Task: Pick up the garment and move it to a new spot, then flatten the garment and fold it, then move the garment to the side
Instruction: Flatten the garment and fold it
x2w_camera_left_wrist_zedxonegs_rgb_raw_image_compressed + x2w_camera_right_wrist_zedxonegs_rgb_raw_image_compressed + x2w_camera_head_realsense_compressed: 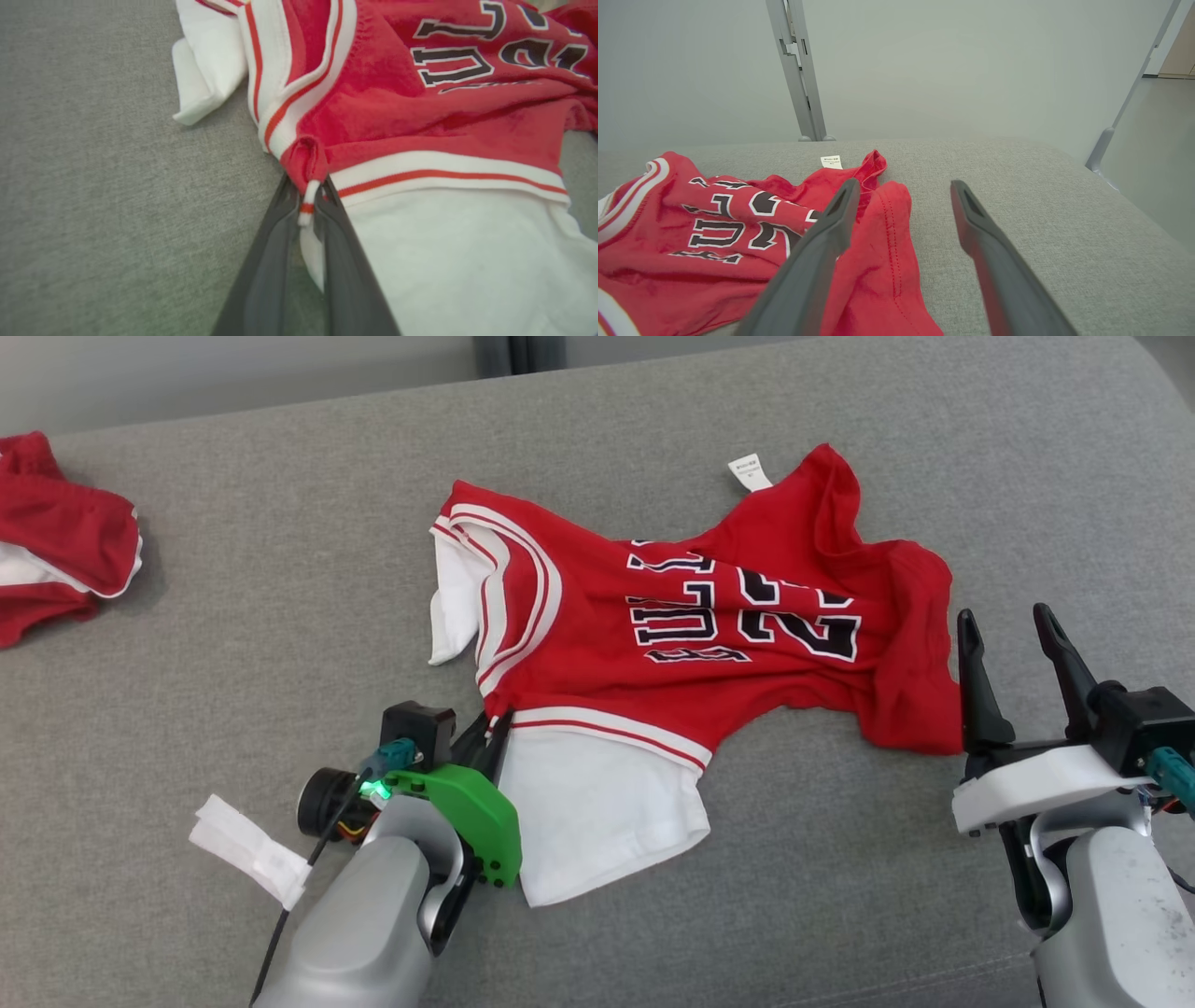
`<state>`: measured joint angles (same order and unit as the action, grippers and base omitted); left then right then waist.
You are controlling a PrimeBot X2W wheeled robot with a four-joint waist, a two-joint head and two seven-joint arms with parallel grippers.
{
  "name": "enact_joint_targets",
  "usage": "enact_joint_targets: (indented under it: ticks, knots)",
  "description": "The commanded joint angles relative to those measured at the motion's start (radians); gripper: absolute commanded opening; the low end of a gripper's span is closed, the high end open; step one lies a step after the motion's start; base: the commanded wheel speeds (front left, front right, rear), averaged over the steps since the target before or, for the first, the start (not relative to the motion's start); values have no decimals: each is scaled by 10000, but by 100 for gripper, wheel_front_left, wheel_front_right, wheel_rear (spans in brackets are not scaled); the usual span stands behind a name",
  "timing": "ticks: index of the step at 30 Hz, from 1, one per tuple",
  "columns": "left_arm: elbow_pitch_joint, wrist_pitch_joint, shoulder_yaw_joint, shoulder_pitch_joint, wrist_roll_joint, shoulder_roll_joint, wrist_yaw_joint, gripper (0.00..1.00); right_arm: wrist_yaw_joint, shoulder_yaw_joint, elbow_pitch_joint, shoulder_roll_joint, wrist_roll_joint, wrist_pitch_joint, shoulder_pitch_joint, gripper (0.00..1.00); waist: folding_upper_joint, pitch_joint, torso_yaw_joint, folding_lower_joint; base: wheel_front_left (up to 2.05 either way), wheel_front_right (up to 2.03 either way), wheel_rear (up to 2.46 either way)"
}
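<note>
One jersey [597,616], one other red garment [56,541], two claws [497,723] [1004,621]

Head view down onto cushion [233,709], wrist views low, close, sharing jersey [597,616]

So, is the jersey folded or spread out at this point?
Spread, not folded: the jersey lies open but wrinkled on the grey cushion, its lettering facing up.

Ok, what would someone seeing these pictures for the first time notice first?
The red jersey with black lettering, lying crumpled in the middle of the grey cushion. The left gripper has its jaws pinched on the striped trim at the jersey's near left corner, while the right gripper stands open at the jersey's right end.
</note>
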<state>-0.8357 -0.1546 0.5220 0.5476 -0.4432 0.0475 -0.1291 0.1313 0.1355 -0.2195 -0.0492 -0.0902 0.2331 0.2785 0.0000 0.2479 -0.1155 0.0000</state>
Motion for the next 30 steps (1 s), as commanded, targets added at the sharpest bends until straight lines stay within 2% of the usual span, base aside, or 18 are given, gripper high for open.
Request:
enact_joint_targets:
  ticks: [1, 8, 15, 18, 19, 20, 21, 30]
  knots:
    - [-116, -163, 22, 270, -62, 63, -11, 0, -10, 17, -56, -27, -74, 85, 136, 100, 0, 20, -36, 0, 0, 0, 0]
    - [-428, -959, -319, 972, 79, 362, 259, 0, -10, 125, -83, -26, -33, 227, 172, 100, 0, -5, -52, 0, 0, 0, 0]
    - [-625, -1119, -845, 1246, 8, 845, 403, 0, -10, 296, -130, -26, 0, 304, 111, 100, 0, -130, 15, 0, 0, 0, 0]
    - [-581, -1115, -1048, 1041, -119, 922, 338, 1, -10, 346, -169, -24, 0, 316, -37, 100, 0, -229, 89, 0, 0, 0, 0]
    - [-510, -1116, -1140, 896, -196, 919, 295, 39, -10, 355, -187, -26, -5, 322, -87, 100, 0, -278, 121, 0, 0, 0, 0]
    - [-457, -1115, -1196, 783, -213, 926, 257, 87, -10, 335, -192, -26, -24, 328, -118, 100, 0, -314, 144, 0, 0, 0, 0]
    - [-339, -1115, -1243, 645, -223, 946, 242, 100, -10, 312, -190, -26, -43, 332, -167, 100, 0, -374, 183, 0, 0, 0, 0]
    - [2052, -1110, -1850, -1130, 173, 866, 69, 100, -10, 190, 37, -25, -35, 333, -615, 100, 0, -969, 603, 0, 0, 0, 0]
